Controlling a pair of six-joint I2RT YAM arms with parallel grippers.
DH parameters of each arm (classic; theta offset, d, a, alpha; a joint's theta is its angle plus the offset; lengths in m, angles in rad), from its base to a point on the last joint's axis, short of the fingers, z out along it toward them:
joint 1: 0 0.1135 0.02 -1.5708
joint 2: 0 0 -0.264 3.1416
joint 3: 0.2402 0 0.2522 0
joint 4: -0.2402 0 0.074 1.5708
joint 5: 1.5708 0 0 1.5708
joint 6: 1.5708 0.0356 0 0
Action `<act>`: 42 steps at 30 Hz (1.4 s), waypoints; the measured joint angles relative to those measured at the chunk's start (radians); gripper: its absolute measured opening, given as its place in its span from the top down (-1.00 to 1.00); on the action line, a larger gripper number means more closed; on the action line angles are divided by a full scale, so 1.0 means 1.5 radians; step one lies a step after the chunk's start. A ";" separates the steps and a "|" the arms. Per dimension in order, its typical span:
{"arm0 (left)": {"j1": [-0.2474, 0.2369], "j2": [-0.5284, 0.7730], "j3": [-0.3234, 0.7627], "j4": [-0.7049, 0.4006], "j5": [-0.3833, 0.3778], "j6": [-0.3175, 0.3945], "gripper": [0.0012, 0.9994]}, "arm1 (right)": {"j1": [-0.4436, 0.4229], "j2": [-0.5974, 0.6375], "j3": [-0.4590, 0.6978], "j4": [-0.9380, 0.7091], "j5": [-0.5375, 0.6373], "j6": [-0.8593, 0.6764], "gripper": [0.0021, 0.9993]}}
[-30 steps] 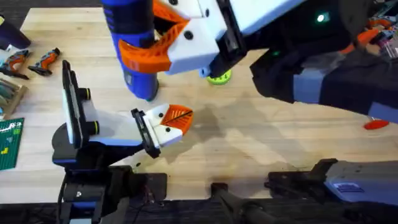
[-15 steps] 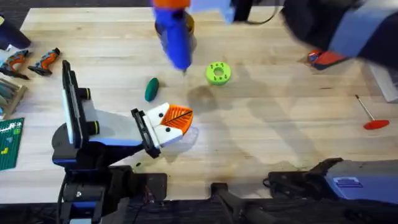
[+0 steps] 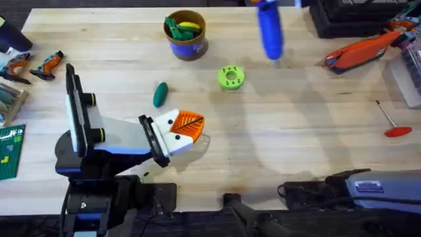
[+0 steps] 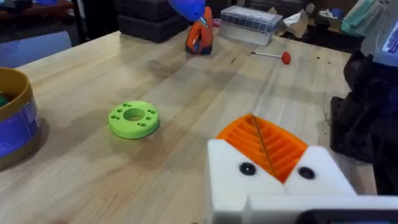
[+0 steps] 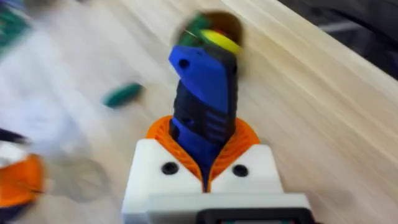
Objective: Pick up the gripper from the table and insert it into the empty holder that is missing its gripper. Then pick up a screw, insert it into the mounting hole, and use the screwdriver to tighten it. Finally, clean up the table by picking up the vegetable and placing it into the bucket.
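On the left of the overhead view the left arm lies low over the worktop (image 3: 296,138), reaching toward the middle, its pincer (image 3: 179,131) resting at lower centre-left; the white holder (image 3: 168,140) carries the orange gripper (image 3: 189,124), and its wrist view shows ribbed orange pads pressed together with no gap, gripping nothing. Just above that pincer the vegetable (image 3: 160,94), a small dark green oval, lies on the bare wood. Farther up, near the top edge, the bucket (image 3: 185,36) stands upright, blue with a tan rim, with green and yellow items inside. Right of centre sits a lime-green disc (image 3: 230,77). At top centre-right the screwdriver (image 3: 270,29), a thick blue cylinder, hangs tip-down above the worktop; in the right wrist view the right pincer (image 5: 206,163) is clamped on its blue body, orange pads on either side. A red-handled screwdriver (image 3: 392,124) lies at far right.
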 joint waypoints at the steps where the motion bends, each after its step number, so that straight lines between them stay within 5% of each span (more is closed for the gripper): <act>1: 0.000 0.000 0.000 0.000 0.000 0.000 0.99 | -0.004 0.000 0.005 -0.024 0.041 -0.027 0.95; 7: 0.000 0.000 0.000 0.000 0.000 0.000 0.99 | -0.007 0.008 0.010 -0.194 0.264 -0.229 0.95; 12: 0.000 0.000 0.000 0.000 0.000 0.000 0.99 | -0.012 0.063 0.011 -0.230 0.378 -0.370 0.95; 23: 0.000 0.000 0.000 0.000 -0.001 0.000 0.99 | -0.044 0.282 0.011 -0.144 0.489 -0.511 0.95; 32: 0.000 0.000 0.000 0.000 -0.001 0.000 0.99 | -0.045 0.347 0.011 -0.123 0.514 -0.520 0.95; 33: 0.000 0.000 0.000 0.000 -0.001 0.000 0.99 | -0.045 0.349 0.011 -0.122 0.515 -0.518 0.87; 37: 0.000 0.000 0.000 0.000 -0.001 0.000 0.99 | -0.045 0.350 0.013 -0.123 0.524 -0.522 -0.28; 38: 0.000 0.000 0.000 0.000 -0.001 0.000 0.99 | -0.043 0.350 0.020 -0.136 0.530 -0.518 -0.97; 42: 0.000 0.000 0.000 0.000 -0.001 0.000 0.99 | -0.033 0.338 0.020 -0.145 0.531 -0.487 -0.98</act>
